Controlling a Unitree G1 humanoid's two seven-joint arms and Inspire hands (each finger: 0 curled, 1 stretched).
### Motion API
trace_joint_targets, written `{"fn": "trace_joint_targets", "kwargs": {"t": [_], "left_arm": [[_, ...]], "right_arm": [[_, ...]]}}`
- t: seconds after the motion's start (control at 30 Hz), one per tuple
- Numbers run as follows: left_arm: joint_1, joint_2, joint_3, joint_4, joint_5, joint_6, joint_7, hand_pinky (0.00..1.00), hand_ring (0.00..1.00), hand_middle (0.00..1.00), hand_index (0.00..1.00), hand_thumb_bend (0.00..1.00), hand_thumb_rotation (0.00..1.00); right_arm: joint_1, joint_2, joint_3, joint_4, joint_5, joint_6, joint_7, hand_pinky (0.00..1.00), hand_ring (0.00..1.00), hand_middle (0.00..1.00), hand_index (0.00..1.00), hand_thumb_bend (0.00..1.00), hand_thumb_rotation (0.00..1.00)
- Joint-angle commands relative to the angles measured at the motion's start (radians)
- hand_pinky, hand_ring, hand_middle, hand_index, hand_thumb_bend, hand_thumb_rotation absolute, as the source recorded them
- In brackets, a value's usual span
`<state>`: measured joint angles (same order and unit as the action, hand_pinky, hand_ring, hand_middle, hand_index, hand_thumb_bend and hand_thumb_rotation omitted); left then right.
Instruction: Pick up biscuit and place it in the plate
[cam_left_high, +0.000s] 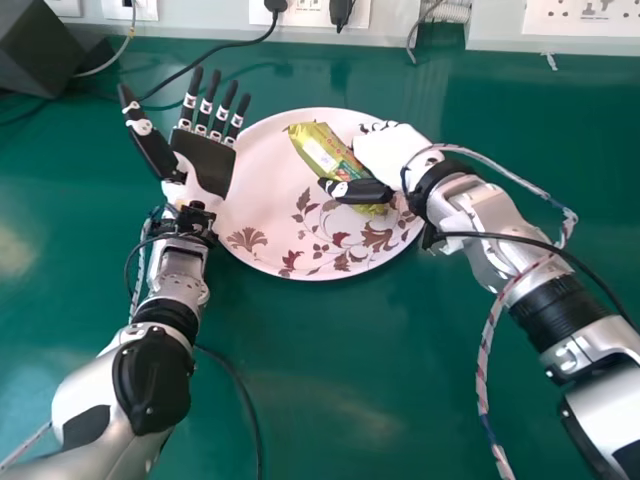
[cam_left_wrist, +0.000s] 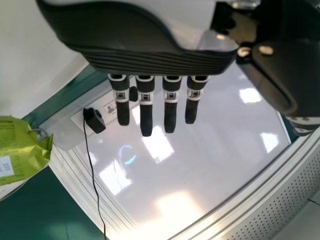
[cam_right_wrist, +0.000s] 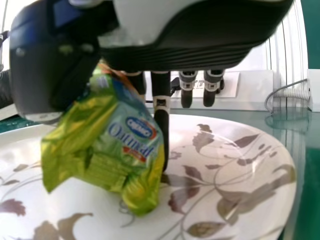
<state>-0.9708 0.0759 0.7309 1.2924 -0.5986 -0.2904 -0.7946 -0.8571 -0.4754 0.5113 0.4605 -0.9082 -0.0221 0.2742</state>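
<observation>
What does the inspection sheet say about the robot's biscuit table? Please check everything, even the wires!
Surface: green table, shiny.
Job's things: biscuit packet over the flowery plate; can't tell if they touch.
Clutter: dark boxy object, back left corner.
Hands: right hand grips the packet; left hand open by the plate's left rim.
Cables: black cable behind the left hand.
Surroundings: sockets along the back.
</observation>
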Motion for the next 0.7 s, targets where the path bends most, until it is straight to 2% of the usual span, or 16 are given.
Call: {"fn": "trace_joint_targets", "kwargs": {"t": [0.0,0.07,0.13,0.2,0.23,0.27,0.33,0.4,0.5,0.67], "left_arm": [[0.044,-0.009,-0.013,0.019,0.015,-0.003,-0.021,0.90,0.86,0.90,0.94,0.98,0.55],[0.046,-0.008,-0.018,0.019,0.019,-0.007,-0.019,0.89,0.86,0.90,0.94,0.98,0.55],[0.046,-0.007,-0.016,0.019,0.016,0.004,-0.024,0.88,0.85,0.90,0.93,0.99,0.55],[0.047,-0.007,-0.017,0.019,0.017,0.004,-0.036,0.88,0.85,0.90,0.93,0.99,0.55],[0.049,-0.007,-0.017,0.019,0.016,0.006,-0.043,0.88,0.85,0.90,0.94,0.99,0.55],[0.050,-0.008,-0.016,0.019,0.017,0.004,-0.037,0.88,0.85,0.90,0.94,1.00,0.55],[0.050,-0.010,-0.015,0.020,0.017,0.005,-0.025,0.87,0.84,0.90,0.93,1.00,0.56],[0.051,-0.010,-0.017,0.020,0.018,0.011,-0.025,0.87,0.84,0.90,0.93,1.00,0.56],[0.054,-0.010,-0.026,0.018,0.026,0.009,-0.035,0.87,0.84,0.90,0.93,0.99,0.56],[0.056,-0.016,-0.031,0.015,0.039,-0.021,-0.039,0.87,0.84,0.90,0.93,0.99,0.56]], "right_arm": [[0.054,-0.014,0.023,0.028,0.001,0.007,0.059,1.00,1.00,0.46,0.51,0.51,0.00],[0.053,-0.015,0.024,0.026,0.000,0.008,0.059,1.00,1.00,0.44,0.52,0.51,0.00],[0.051,-0.016,0.024,0.031,-0.001,0.005,0.052,1.00,1.00,0.61,0.50,0.50,0.06],[0.050,-0.016,0.025,0.034,-0.002,0.005,0.049,1.00,1.00,0.68,0.50,0.49,0.08],[0.050,-0.016,0.025,0.036,-0.003,0.005,0.048,1.00,1.00,0.72,0.68,0.48,0.22],[0.049,-0.017,0.026,0.038,-0.005,0.004,0.044,1.00,0.97,0.76,0.80,0.48,0.33],[0.049,-0.017,0.026,0.039,-0.006,0.003,0.042,1.00,0.89,0.80,0.86,0.51,0.39],[0.051,-0.019,0.025,0.034,-0.005,0.003,0.043,1.00,0.86,0.83,0.88,0.54,0.45],[0.053,-0.023,0.024,0.024,-0.005,0.006,0.050,1.00,0.86,0.90,0.92,0.58,0.60],[0.060,-0.030,0.020,0.009,-0.005,0.009,0.050,0.98,0.89,0.95,0.96,0.61,0.77]]}}
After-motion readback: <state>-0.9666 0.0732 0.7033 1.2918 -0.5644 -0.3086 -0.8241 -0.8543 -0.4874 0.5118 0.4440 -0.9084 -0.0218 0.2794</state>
